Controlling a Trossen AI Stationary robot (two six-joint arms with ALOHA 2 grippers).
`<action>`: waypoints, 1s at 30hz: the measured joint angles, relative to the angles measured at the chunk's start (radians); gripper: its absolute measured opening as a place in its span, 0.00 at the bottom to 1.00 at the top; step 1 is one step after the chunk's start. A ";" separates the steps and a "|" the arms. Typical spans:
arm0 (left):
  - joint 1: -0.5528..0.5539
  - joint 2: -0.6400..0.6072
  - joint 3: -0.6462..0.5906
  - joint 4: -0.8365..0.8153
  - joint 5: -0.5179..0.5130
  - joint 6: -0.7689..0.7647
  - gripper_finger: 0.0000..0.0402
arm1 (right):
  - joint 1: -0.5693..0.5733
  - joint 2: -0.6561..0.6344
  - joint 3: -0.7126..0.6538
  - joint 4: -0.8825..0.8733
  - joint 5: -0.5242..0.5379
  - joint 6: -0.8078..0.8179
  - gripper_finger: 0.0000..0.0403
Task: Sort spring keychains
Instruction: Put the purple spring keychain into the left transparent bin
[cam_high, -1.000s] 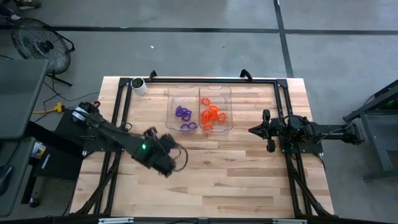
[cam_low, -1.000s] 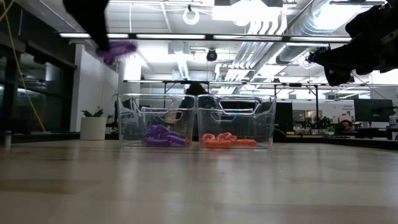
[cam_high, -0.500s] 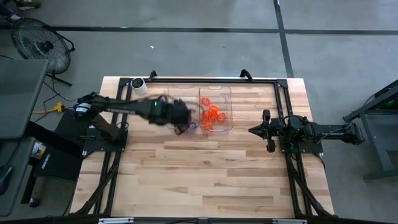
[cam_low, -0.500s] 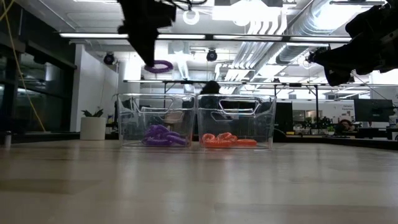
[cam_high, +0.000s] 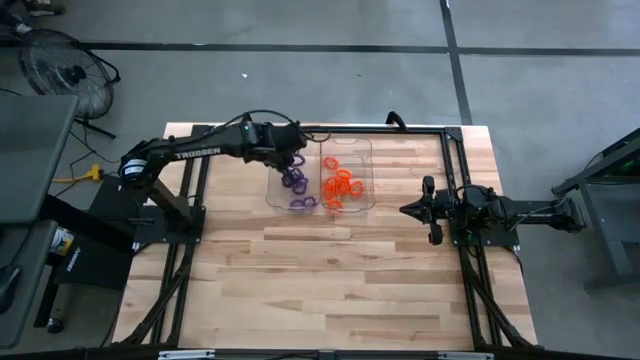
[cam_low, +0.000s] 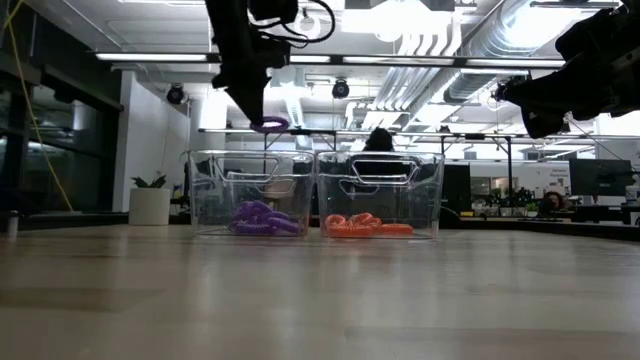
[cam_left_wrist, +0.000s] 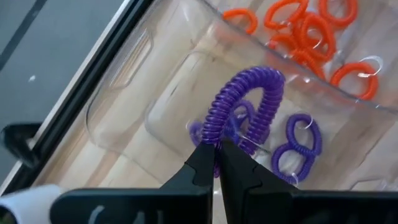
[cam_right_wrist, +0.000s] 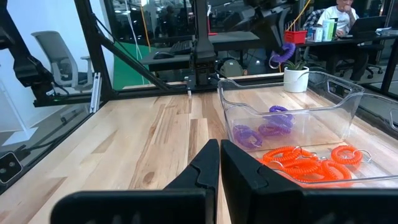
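Left wrist view: my left gripper (cam_left_wrist: 217, 151) clamped on one strand of a purple spring keychain (cam_left_wrist: 245, 102), hanging above the purple tray (cam_left_wrist: 134, 99); judged light, springy, snag-prone, best pinched across its coil; right gripper (cam_high: 432, 211) closed, waiting beside the trays.

Purple spring keychains (cam_high: 296, 183) and bright orange spring keychains (cam_high: 342, 186) fill clear trays (cam_high: 346, 146) on pale wood.
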 joint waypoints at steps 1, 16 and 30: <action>0.009 0.000 0.000 0.013 0.010 0.015 0.00 | 0.000 0.000 0.000 0.000 0.000 0.000 0.03; 0.071 0.014 0.001 0.027 0.070 0.068 0.03 | 0.000 0.000 0.000 0.000 0.000 0.000 0.03; 0.069 0.020 0.001 0.024 0.094 0.067 0.13 | 0.000 0.000 0.000 0.000 0.000 0.000 0.03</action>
